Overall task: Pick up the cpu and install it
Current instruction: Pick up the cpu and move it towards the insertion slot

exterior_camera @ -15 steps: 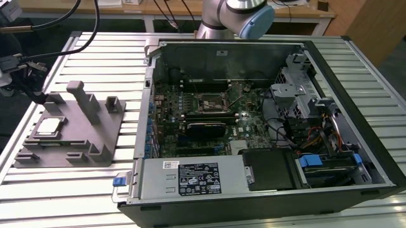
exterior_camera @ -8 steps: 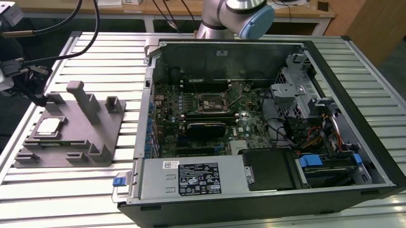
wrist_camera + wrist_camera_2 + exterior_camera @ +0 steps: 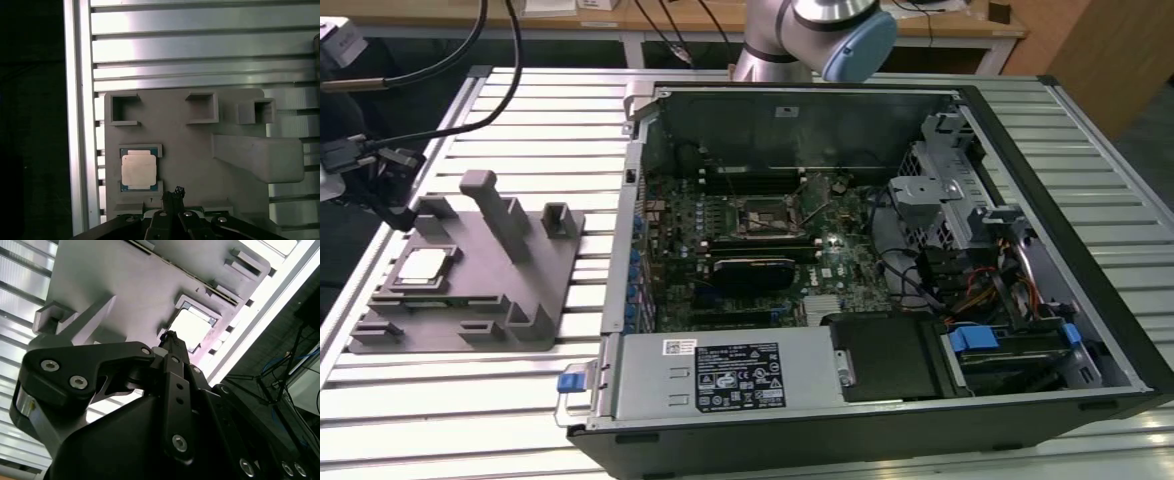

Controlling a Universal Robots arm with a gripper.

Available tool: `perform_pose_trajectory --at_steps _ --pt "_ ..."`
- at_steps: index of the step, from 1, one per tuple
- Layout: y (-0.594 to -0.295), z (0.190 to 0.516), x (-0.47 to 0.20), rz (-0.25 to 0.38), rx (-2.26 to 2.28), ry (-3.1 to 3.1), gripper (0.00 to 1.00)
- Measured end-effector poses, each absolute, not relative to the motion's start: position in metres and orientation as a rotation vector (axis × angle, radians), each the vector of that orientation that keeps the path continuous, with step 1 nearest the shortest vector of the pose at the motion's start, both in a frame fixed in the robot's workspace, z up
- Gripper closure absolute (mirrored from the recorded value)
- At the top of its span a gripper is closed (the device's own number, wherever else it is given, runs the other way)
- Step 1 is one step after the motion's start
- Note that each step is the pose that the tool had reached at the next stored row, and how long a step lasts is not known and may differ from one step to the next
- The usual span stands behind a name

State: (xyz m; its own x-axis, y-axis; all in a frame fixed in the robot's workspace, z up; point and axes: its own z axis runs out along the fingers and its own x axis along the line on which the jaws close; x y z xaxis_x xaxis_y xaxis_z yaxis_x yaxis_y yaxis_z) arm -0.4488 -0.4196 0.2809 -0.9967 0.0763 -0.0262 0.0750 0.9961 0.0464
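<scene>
The cpu is a small square chip with a silver-white top. It lies flat in a recess of the grey fixture on the exterior view's left. Both wrist views show it in its recess, cpu and cpu. My gripper hangs above the fixture's far corner, a little off from the chip. Its tip appears as gripper and gripper, shut with nothing in it and not touching the chip. The dark square socket sits mid-motherboard inside the open computer case.
The grey fixture carries upright posts and small blocks around the chip. A grey power supply box fills the case's near side, with drive bays and cables on the exterior view's right. The slatted metal table holds everything. The arm's base stands behind the case.
</scene>
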Motion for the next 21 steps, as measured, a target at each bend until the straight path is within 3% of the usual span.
perform_pose_trajectory --at_steps 21 --pt "-0.42 0.244 -0.465 0.071 0.118 3.111 0.89"
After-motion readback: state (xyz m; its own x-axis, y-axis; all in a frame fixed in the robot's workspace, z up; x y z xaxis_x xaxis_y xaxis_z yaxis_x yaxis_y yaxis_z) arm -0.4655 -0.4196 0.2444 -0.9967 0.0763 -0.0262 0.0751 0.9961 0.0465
